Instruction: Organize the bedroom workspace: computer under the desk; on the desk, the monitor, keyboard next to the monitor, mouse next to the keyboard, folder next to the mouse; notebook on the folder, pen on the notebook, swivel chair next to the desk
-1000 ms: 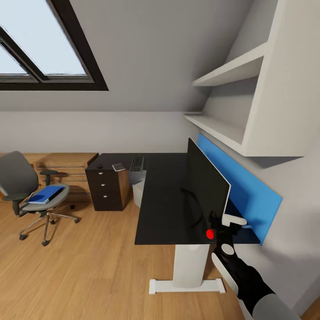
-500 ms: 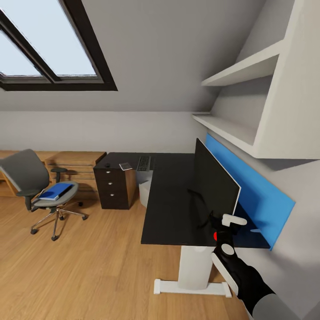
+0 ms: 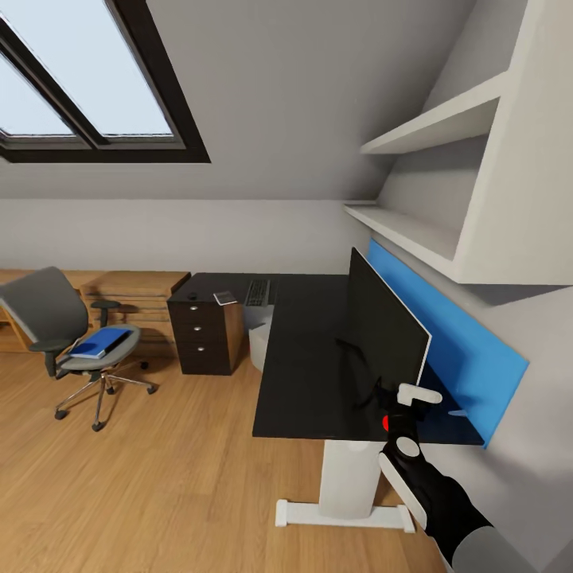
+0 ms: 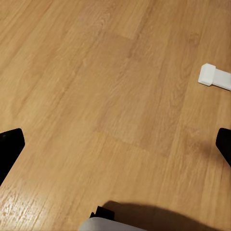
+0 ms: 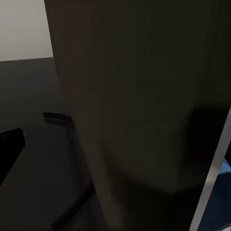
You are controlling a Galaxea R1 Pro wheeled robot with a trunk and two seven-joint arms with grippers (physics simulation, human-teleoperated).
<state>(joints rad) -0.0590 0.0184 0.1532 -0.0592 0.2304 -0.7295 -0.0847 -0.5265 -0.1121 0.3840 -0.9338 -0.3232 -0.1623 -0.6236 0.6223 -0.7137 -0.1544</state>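
- monitor point(image 3: 380, 333): one, upright on the black table point(image 3: 306, 366), standing edge-on toward the table's 3 o'clock side, its pale rim showing along the near corner; its dark front screen point(image 5: 139, 96) looms close in the right wrist view.
- right hand point(image 3: 407, 407): one in the head view, at the monitor's lower near corner at about 5 o'clock in the frame, with a red marker on it; whether its fingers are spread or closed on the screen i cannot tell.
- left hand: two dark fingertips point(image 4: 9, 149) sit at opposite edges of the left wrist view, set wide apart with nothing between them, over the wooden floor point(image 4: 110, 86); one white table foot point(image 4: 214, 77) lies near.
- keyboard point(image 3: 257, 292): one, on the far end of the table at about 11 o'clock from the monitor.
- notebook point(image 3: 224, 298): one small flat piece just beside the keyboard, at its 9 o'clock.
- mouse point(image 3: 192, 296): one small dark lump further toward 9 o'clock, above the drawer unit point(image 3: 204, 337), which has three drawers.
- computer point(image 3: 259, 344): one pale box under the table, just beside the drawer unit.
- swivel chair point(image 3: 68, 338): one, well apart from the table at 9 o'clock in the head view, on the floor.
- folder point(image 3: 100, 342): one, blue, lying flat on the chair seat.
- two white shelves point(image 3: 422, 127) at 2 o'clock; one blue wall panel point(image 3: 461, 342) behind the monitor.
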